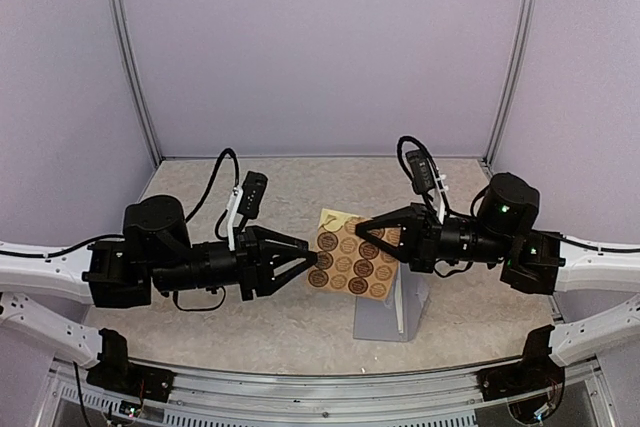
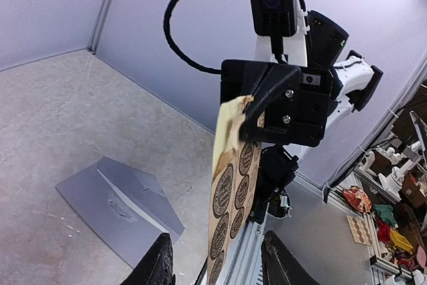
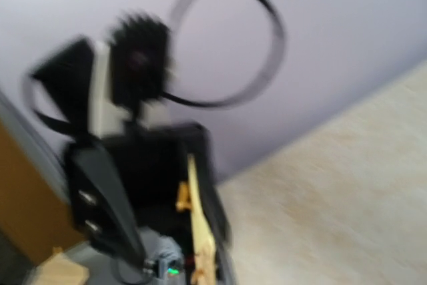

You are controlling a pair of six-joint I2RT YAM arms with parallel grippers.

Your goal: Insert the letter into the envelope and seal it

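Note:
The grey-lavender envelope [image 1: 385,315] lies flat on the table under my right arm, and it also shows in the left wrist view as the envelope [image 2: 113,201]. The letter is not in view. A tan sticker sheet [image 1: 350,259] hangs between the two arms. My right gripper [image 1: 374,237] is shut on the top corner of this sticker sheet [image 2: 230,191]. My left gripper [image 1: 306,257] is open, with a finger on either side of the sheet's left edge and not touching it. The right wrist view is blurred and shows the sheet [image 3: 200,231] edge-on.
Lavender walls enclose the beige tabletop [image 1: 200,182] on three sides. A metal rail [image 1: 330,392] runs along the near edge between the arm bases. In the left wrist view, clutter [image 2: 387,218] lies outside the enclosure at the right.

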